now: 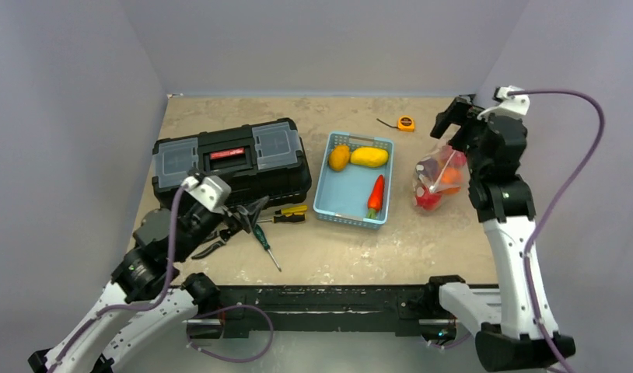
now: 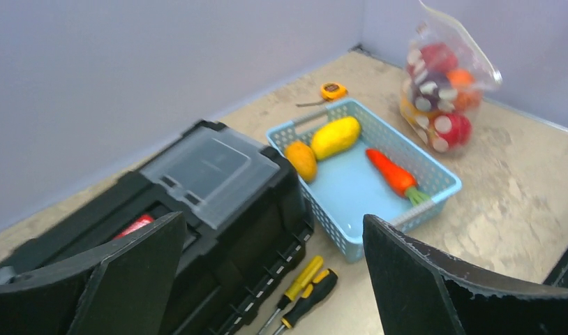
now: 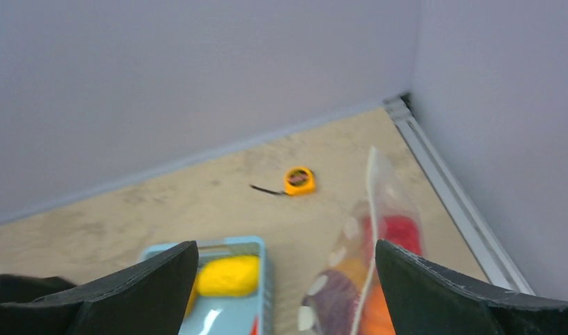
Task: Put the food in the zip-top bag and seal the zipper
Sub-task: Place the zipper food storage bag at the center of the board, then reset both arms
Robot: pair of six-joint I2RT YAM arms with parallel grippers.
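Three items are seen lying in the blue basket (image 2: 326,223): an orange piece (image 2: 301,160) and a yellow piece (image 2: 335,137) touching at the far end, and a red carrot (image 2: 393,174) with a green stalk nearer the right wall. Just right of the basket, a clear dotted bag (image 2: 442,84) is stood upright on the table (image 2: 518,209), with more food (image 2: 452,129) packed inside it in red, orange and purple. Its zipper (image 3: 370,202) is seen as a whitish strip along the bag's edge; whether it is sealed cannot be told. The right claw (image 3: 287,244) is held over the bag, clear of it, spread wide with nothing between its fingers. The left claw (image 2: 273,218) is likewise spread wide and empty, raised near the front of a black toolbox (image 2: 218,181). Three screwdrivers (image 2: 302,286) are laid in front of the toolbox, and a small orange tape measure (image 2: 332,90) is set beyond the basket.
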